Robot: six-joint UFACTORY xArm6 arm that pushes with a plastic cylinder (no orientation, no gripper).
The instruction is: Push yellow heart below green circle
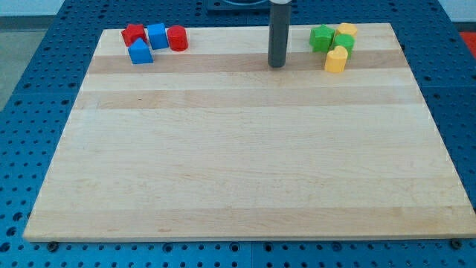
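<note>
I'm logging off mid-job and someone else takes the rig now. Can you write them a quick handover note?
My tip rests on the board near the view's top centre, touching no block, well to the view's left of the green and yellow cluster.
The yellow heart sits at the cluster's lower edge, just below the green circle and close against it.
A green block and another yellow block sit beside them.
Red and blue blocks are grouped at the view's top left, not involved.
Done: the heart looks already below the circle.
Left: confirm placement, nudge only if needed.

Straight dark grey rod (277, 64)
</note>
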